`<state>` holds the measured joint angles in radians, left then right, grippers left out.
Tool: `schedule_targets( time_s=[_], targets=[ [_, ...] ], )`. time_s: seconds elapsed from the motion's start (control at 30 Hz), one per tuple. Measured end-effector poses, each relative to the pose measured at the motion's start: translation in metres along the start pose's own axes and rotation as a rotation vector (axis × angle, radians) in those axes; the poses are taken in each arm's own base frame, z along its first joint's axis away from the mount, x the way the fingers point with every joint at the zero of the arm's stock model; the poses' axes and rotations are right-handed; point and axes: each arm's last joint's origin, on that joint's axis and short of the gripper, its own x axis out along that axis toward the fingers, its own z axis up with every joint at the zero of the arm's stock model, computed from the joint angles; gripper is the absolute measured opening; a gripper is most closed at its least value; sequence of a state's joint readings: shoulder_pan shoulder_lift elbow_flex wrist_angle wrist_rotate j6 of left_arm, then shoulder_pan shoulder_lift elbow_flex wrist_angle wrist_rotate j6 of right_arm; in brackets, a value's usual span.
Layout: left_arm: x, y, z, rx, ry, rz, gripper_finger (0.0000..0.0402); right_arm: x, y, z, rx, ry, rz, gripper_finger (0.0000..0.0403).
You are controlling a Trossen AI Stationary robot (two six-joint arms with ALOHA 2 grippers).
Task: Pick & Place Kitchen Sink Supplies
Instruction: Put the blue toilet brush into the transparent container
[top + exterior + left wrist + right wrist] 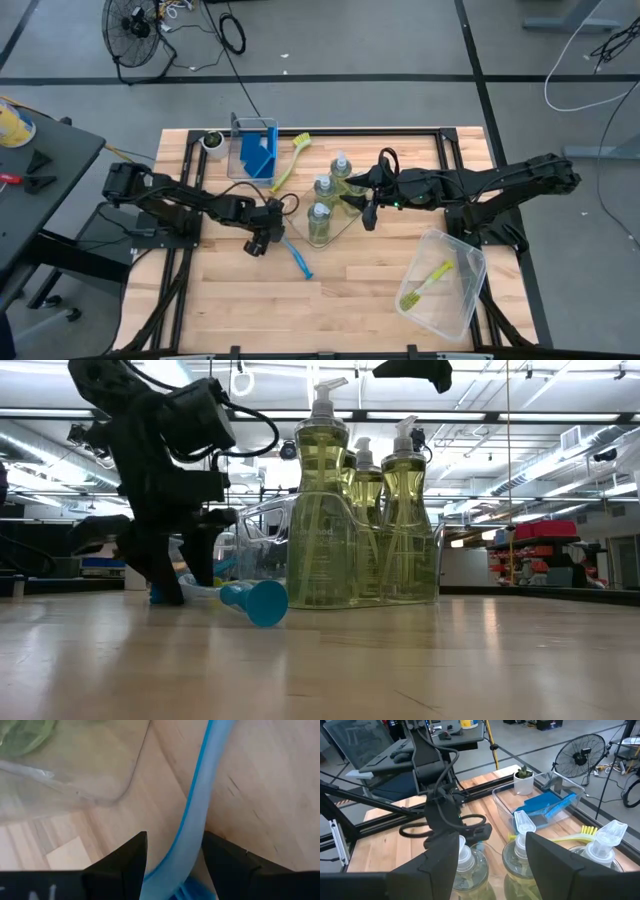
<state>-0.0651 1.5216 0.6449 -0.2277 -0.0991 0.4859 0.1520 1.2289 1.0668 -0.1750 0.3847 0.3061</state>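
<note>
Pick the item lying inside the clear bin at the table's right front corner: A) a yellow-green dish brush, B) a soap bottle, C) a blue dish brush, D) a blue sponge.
A: the high view shows a yellow-green dish brush lying alone in the clear bin; the blue dish brush lies on the table by the left gripper.

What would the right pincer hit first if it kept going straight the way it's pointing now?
Most likely a soap bottle: the right pincer hovers open over the bottles, and in its wrist view that pump top sits between its fingers. Depth is hard to judge, so it might pass just above, toward the left arm beyond.
</note>
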Motion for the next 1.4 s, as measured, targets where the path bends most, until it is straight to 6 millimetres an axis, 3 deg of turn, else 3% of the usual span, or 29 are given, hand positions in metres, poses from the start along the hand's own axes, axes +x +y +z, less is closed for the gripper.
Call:
schedule_targets(
  time_s=[0.2, 0.47, 0.93, 1.17, 1.4],
  targets=[
    [0.001, 0.000, 0.000, 0.001, 0.005, -0.010, 0.0173, 0.000, 0.000, 0.000, -0.005, 0.004, -0.001, 0.0230],
    [-0.001, 0.000, 0.005, 0.008, -0.025, -0.059, 0.0073, 0.000, 0.000, 0.000, -0.024, 0.004, -0.001, 0.0230],
    [-0.021, -0.015, 0.031, 0.092, 0.014, -0.192, 0.0072, 0.000, 0.000, 0.000, -0.045, 0.004, -0.001, 0.0230],
    [-0.047, -0.016, 0.063, 0.149, -0.013, -0.208, 0.0072, 0.000, 0.000, 0.000, -0.055, 0.004, -0.001, 0.0230],
    [-0.081, -0.011, 0.081, 0.180, 0.075, -0.245, 0.0072, 0.000, 0.000, -0.001, -0.058, 0.009, 0.017, 0.0230]
  ],
)
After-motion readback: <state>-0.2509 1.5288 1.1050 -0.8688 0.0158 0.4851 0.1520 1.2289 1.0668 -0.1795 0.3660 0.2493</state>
